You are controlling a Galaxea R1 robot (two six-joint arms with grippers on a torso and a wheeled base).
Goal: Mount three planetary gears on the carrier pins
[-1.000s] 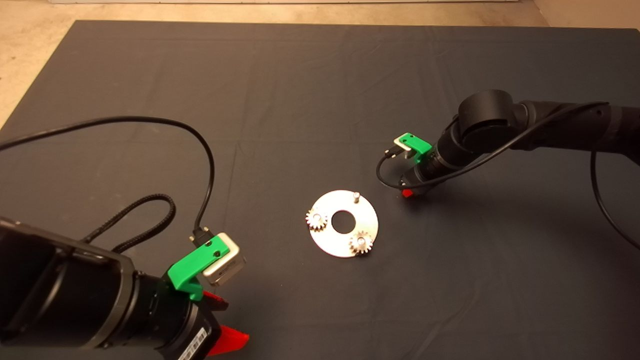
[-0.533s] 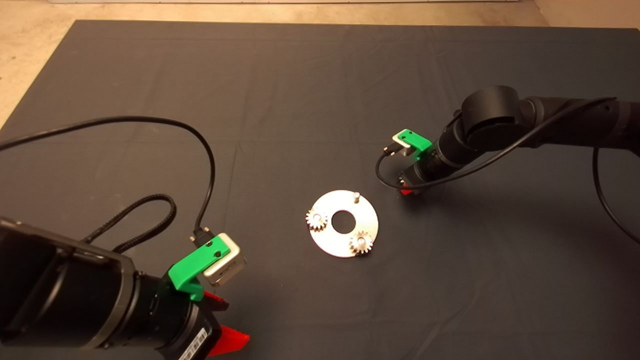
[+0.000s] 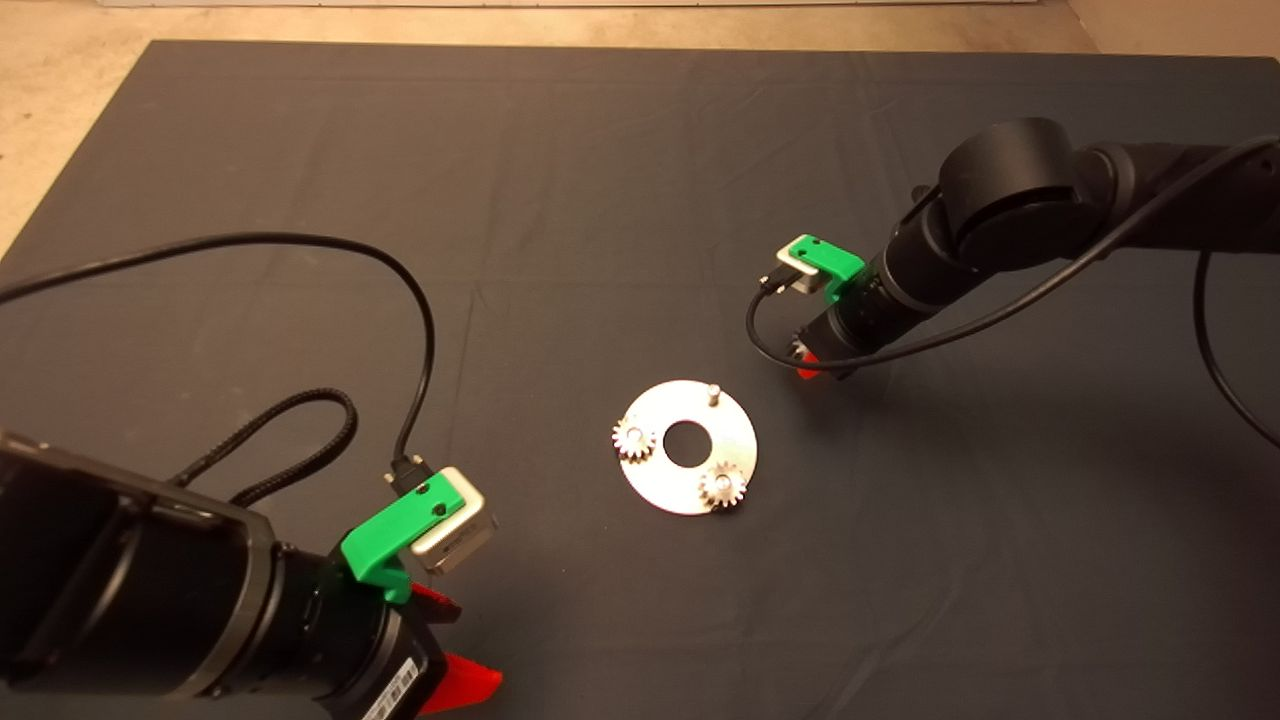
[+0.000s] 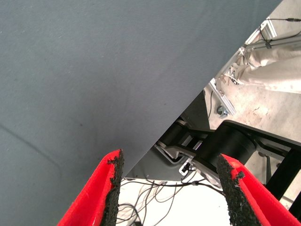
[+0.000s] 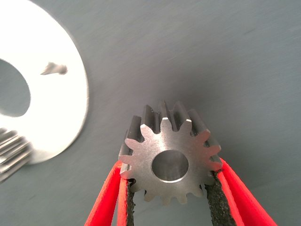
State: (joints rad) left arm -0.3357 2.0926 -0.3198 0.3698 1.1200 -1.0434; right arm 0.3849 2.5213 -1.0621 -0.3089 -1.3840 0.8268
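A shiny round disc with a central hole lies mid-mat. Two planetary gears sit on its carrier pins; one bare pin stands at the disc's far side. My right gripper hovers just right of and beyond the disc, lifted off the mat. It is shut on a third gear, held by its toothed rim between the pads, bore visible. The disc and bare pin show in the right wrist view too. My left gripper waits open at the mat's near left corner.
The dark mat covers the table; bare floor shows past its far edge. A black cable loops over the mat from the left arm. A person's leg and a metal frame show beyond the mat's edge in the left wrist view.
The right arm has risen and drawn slightly back from the mat, carrying the gear. The disc, its two gears and the left arm stayed put.
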